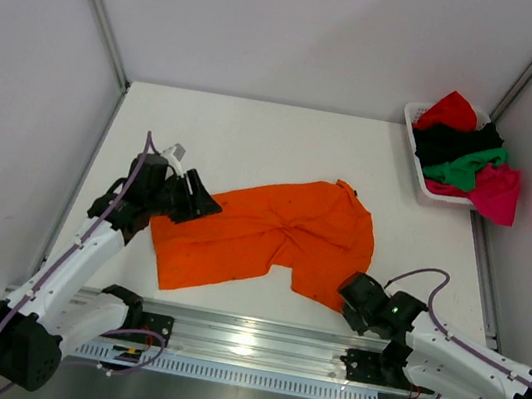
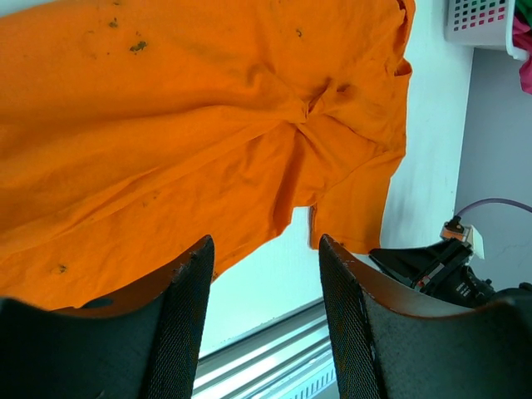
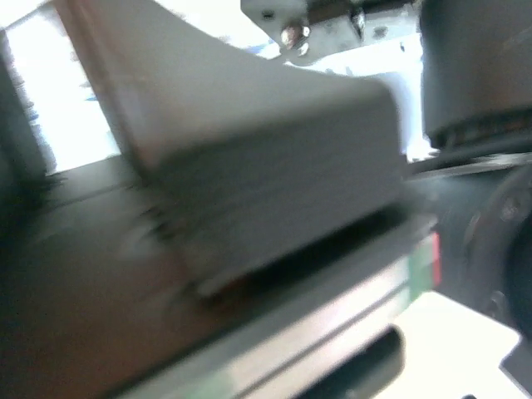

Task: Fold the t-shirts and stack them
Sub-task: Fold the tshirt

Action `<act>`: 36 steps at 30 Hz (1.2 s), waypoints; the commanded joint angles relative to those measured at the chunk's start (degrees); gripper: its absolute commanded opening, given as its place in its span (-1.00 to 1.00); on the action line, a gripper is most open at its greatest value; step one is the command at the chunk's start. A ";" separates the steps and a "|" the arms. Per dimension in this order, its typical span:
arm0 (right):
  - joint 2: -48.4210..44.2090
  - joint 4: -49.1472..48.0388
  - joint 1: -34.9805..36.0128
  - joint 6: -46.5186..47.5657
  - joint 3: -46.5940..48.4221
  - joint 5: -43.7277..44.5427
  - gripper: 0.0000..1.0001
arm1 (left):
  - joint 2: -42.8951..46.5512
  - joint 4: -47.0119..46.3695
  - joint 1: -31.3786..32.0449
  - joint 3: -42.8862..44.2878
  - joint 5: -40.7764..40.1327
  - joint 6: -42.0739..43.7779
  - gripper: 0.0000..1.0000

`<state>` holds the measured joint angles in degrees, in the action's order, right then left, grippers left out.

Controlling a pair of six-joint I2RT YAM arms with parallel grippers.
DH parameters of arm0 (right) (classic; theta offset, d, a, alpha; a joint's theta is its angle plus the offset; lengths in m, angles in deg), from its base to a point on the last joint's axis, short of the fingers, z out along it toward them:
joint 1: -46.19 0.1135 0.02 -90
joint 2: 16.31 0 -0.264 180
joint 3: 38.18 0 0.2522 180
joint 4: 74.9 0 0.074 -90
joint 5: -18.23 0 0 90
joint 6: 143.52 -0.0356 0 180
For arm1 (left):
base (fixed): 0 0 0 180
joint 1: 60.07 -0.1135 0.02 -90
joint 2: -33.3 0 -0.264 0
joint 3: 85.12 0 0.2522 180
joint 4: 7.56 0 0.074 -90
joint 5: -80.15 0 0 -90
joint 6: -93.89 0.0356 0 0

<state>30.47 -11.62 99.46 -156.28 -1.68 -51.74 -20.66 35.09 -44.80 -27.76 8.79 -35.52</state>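
Note:
A bright orange t-shirt [image 1: 266, 230] lies spread and wrinkled in the middle of the white table; it fills the upper part of the left wrist view [image 2: 183, 125]. My left gripper [image 1: 200, 199] hovers at the shirt's left edge, jaws open with only table and rail between its fingers [image 2: 264, 274]. My right gripper [image 1: 360, 297] sits low beside the shirt's near right corner. Its wrist view is a blur of metal rail and arm parts, and its fingers do not show. Red [image 1: 449, 109], black [image 1: 452, 143], green [image 1: 468, 169] and magenta-pink [image 1: 498, 191] t-shirts are heaped in the basket.
The white slatted basket [image 1: 417, 153] stands at the far right corner, and its corner shows in the left wrist view [image 2: 478, 21]. An aluminium rail [image 1: 255, 334] runs along the near table edge. Grey walls close in the table on three sides.

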 commanded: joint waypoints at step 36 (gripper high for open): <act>19.57 -19.54 -0.89 17.33 11.36 8.36 -1.00 | -1.42 8.18 3.10 -5.36 -3.95 -9.00 0.09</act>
<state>48.31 -28.01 99.03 -141.95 7.37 -45.07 -21.55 40.57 -42.53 -32.00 5.99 -42.21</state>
